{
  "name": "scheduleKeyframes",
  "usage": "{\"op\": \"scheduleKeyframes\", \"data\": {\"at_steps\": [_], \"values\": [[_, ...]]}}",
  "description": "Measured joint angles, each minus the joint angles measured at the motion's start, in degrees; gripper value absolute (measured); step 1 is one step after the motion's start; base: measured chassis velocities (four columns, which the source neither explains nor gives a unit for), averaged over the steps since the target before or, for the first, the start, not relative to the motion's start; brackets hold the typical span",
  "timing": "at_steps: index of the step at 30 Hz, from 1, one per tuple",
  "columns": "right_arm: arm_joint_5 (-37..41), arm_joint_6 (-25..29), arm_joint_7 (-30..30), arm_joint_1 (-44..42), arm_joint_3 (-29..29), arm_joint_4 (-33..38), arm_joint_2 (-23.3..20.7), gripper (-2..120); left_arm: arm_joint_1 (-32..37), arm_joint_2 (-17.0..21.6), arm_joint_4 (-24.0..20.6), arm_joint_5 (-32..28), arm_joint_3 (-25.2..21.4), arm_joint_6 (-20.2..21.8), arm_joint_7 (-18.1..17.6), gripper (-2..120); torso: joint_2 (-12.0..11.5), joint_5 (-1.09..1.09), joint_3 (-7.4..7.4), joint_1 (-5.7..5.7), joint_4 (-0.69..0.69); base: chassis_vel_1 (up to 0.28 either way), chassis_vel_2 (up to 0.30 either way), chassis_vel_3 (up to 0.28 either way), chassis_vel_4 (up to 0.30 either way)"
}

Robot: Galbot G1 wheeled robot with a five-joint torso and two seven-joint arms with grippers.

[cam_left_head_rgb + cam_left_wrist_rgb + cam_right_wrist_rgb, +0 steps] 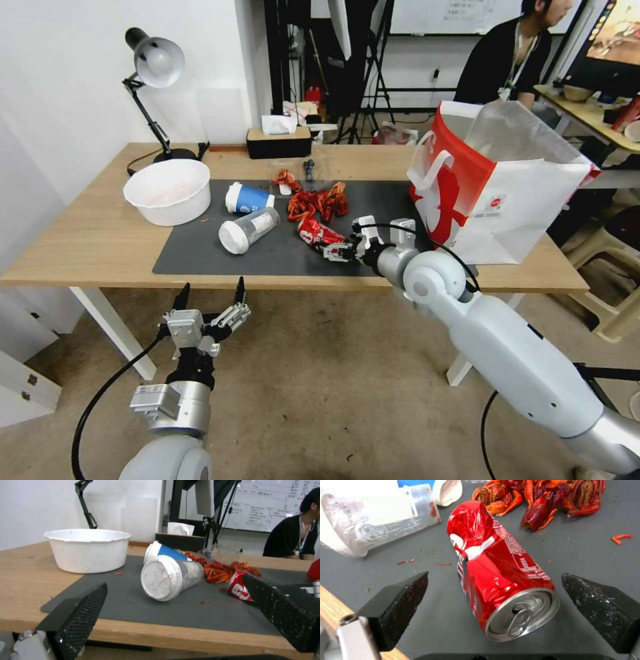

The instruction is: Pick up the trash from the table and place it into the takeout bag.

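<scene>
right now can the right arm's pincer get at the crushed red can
Probably yes. The right pincer is open at the crushed red can, which lies on the mat between its fingers; neither pad touches it yet.

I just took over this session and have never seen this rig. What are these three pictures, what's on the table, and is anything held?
This is a two-armed wheeled robot. The wide picture comes from its head camera; the other two come from cameras on its wrists.

On the table lie a crushed red can, a clear white-lidded cup, a blue paper cup, crayfish shells and a white bowl. The takeout bag stands at the right.

The right hand is open around the can, its fingers on either side but not touching, so nothing is held. The left hand waits open in front of the table's near edge.
</scene>
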Motion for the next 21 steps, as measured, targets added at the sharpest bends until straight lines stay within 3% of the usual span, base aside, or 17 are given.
{"op": "scheduleKeyframes", "data": {"at_steps": [6, 8, 14, 21], "values": [[-0.4, -0.3, 0.3, -0.1, 0.0, 0.0, 0.1, 82, -0.2, 0.0, 0.2, -0.1, -0.1, 0.0, 0.0, 100, 0.0, 0.00, 0.00, 0.00, 0.00, 0.000, 0.000, 0.000, 0.000], [-0.6, -0.8, 0.6, -0.1, 0.0, -0.1, 0.0, 69, -0.3, 0.0, 0.3, -0.1, -0.1, 0.0, 0.0, 100, 0.0, 0.00, 0.00, 0.00, 0.00, 0.000, 0.000, 0.000, 0.000], [0.1, -2.8, 2.7, -0.2, 0.2, 0.2, 0.2, 51, -0.3, 0.0, 0.3, -0.1, 0.1, 0.0, -0.1, 100, 0.0, 0.01, -0.01, 0.00, 0.00, 0.000, 0.000, 0.000, 0.000], [0.5, -3.4, 3.4, -0.4, 0.6, 0.5, 0.4, 51, -0.2, 0.0, 0.3, -0.1, 0.1, -0.1, -0.1, 100, 0.0, 0.00, -0.01, 0.00, 0.00, 0.000, 0.000, 0.000, 0.000]]}}
